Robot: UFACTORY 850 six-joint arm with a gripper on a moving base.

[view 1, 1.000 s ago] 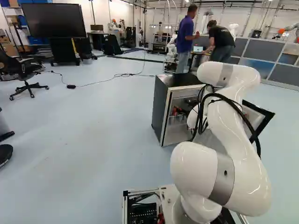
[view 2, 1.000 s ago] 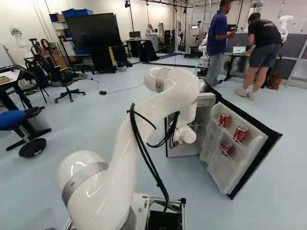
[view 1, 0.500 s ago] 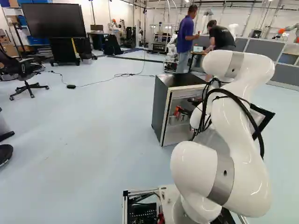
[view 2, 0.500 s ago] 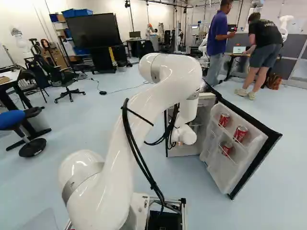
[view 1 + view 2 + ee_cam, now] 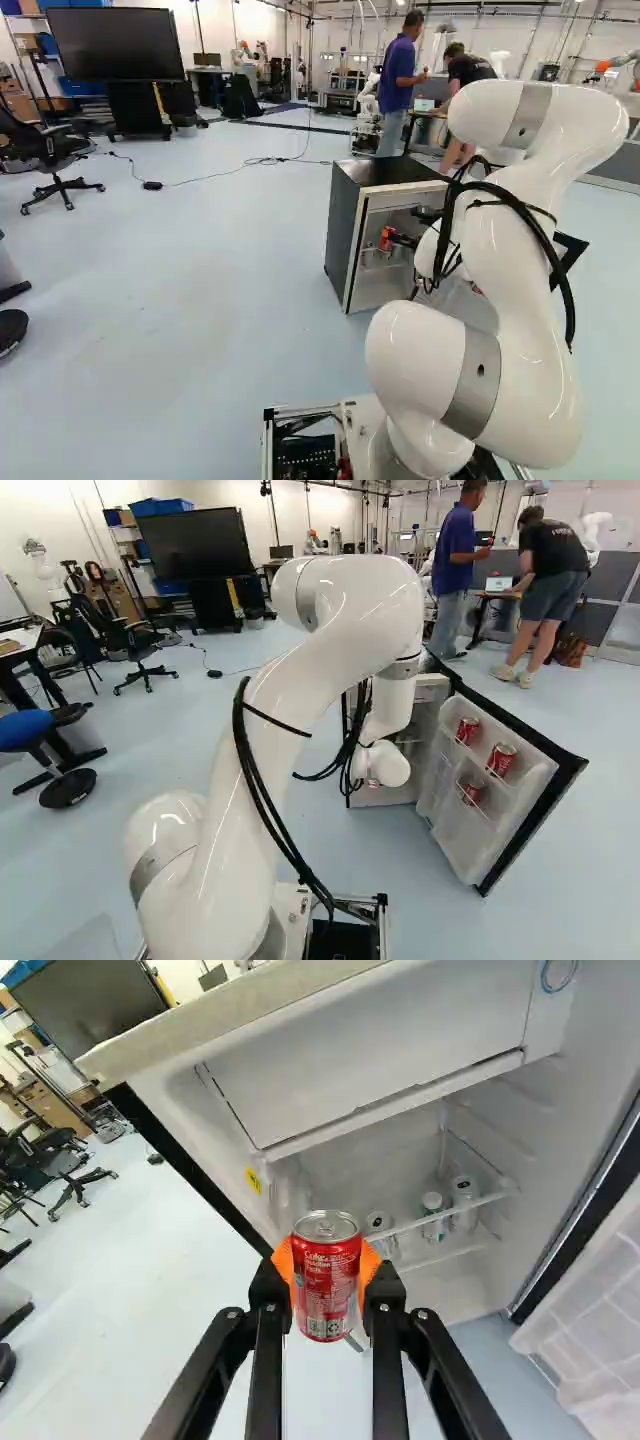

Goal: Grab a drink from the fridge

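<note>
At the fridge (image 5: 342, 235) opening in the left base view, my gripper (image 5: 388, 238) shows partly, with the arm covering what lies behind it. The wrist view has the gripper (image 5: 327, 1278) shut on a red can (image 5: 327, 1285), one orange pad on each side. The can is upright, in front of the open fridge (image 5: 400, 1130). Behind it, a small bottle (image 5: 432, 1218) and clear containers (image 5: 464, 1200) stand on the inner shelf. Red cans (image 5: 501, 759) sit in the racks of the swung-open door (image 5: 530, 780) in the right base view.
The open door juts out to the right of the arm. A freezer compartment (image 5: 370, 1050) spans the top inside the fridge. An office chair (image 5: 145, 665) and a blue stool (image 5: 28, 728) stand far left. Another robot (image 5: 625, 65) is in the background.
The arm has drawn back and its upper part has risen, bringing the gripper a little away from the fridge interior. The base, fridge and door have kept their places.
</note>
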